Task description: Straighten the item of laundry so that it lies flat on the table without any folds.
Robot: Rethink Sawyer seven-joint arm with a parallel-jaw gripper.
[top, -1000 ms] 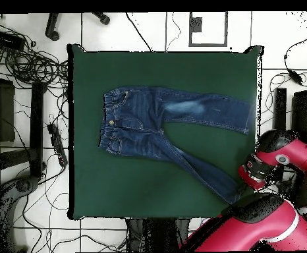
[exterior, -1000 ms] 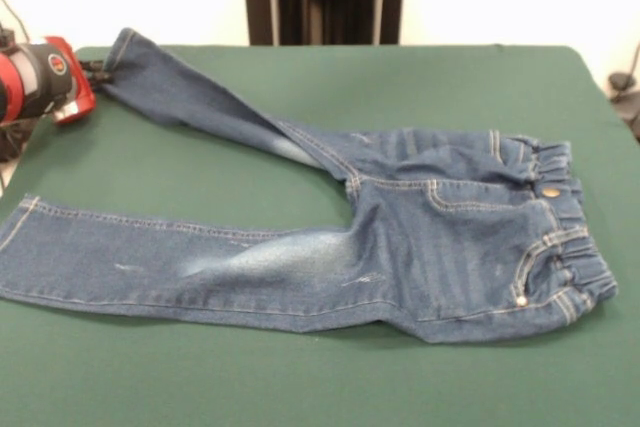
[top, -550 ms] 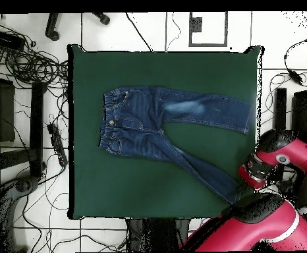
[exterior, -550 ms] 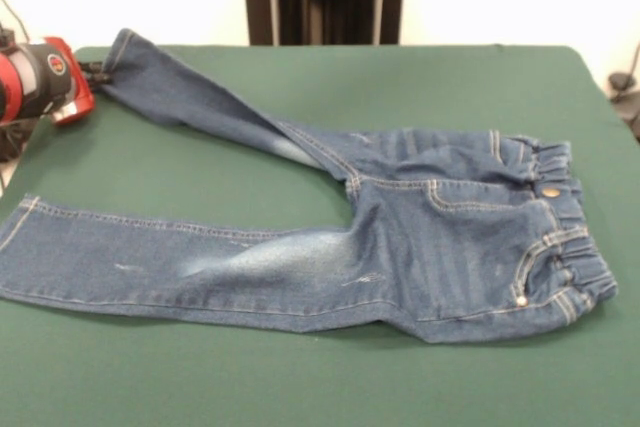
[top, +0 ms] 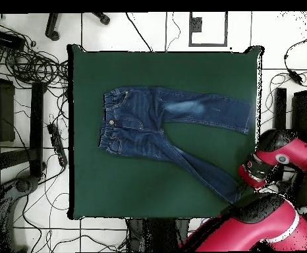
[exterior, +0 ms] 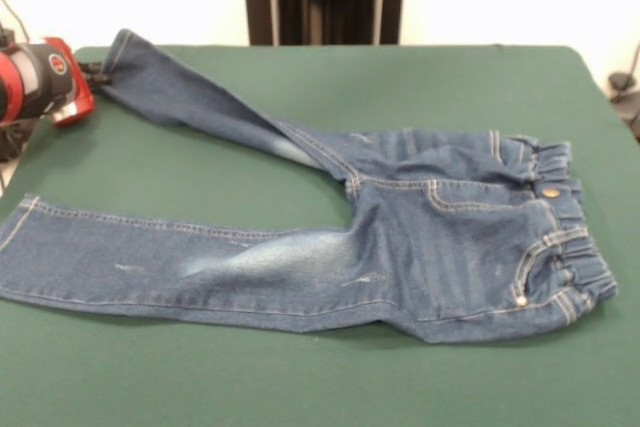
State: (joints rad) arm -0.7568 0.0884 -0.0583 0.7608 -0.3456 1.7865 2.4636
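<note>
Front and overhead views of the work area. The pincer sits at the surface's edge, its black tips meeting the cuff of the far trouser leg; they are closed, apparently pinching the denim. Behind it, the red and black arm reaches in from beside the surface's corner.

The jeans lie on the dark green surface, legs parted in a V. In the front view, the far leg runs diagonally from the crotch up to the pincer at the upper left, narrow and partly twisted along its length. The near leg lies flatter, stretching leftward to the surface's left edge, with a pale faded patch near the knee. The gathered elastic waistband is at the right, bunched and rumpled, with a brass button on its upper part. The front faces up and shows a stitched fly seam where the far side meets the near side.

Cables litter the tiled floor around the surface.
</note>
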